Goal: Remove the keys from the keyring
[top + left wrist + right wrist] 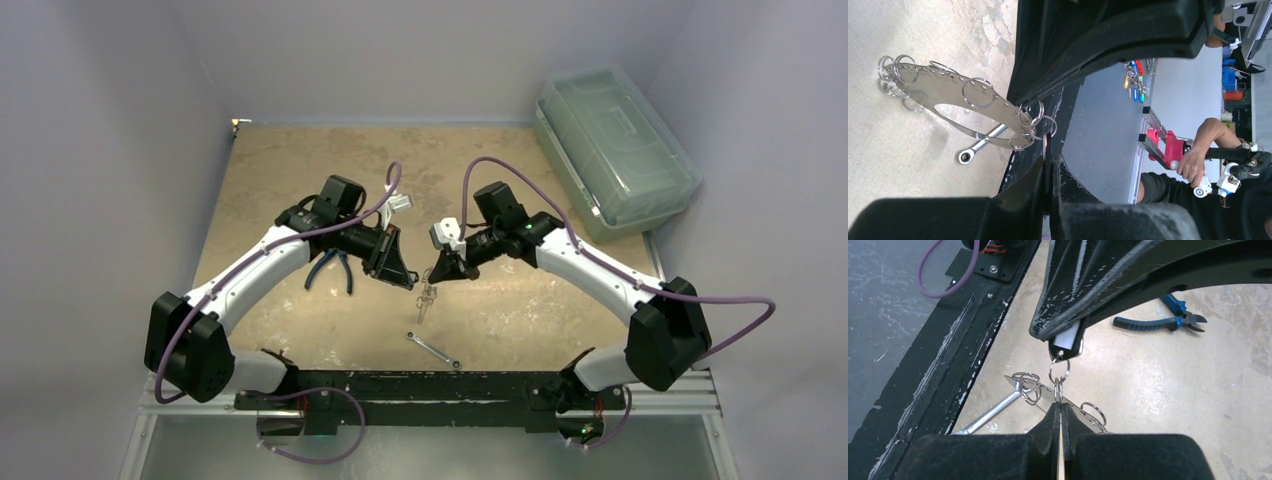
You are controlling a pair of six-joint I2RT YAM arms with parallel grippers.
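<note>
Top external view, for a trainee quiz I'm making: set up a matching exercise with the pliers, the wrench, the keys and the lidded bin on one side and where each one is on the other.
Things
1. pliers
2. wrench
3. keys
4. lidded bin

Places
a. at the far right corner of the table
b. hanging between the left gripper and the right gripper
c. lying on the table, just left of the left gripper
d. lying near the table's front edge, about midway between the arms

Pairs: 1-c, 2-d, 3-b, 4-a
</note>
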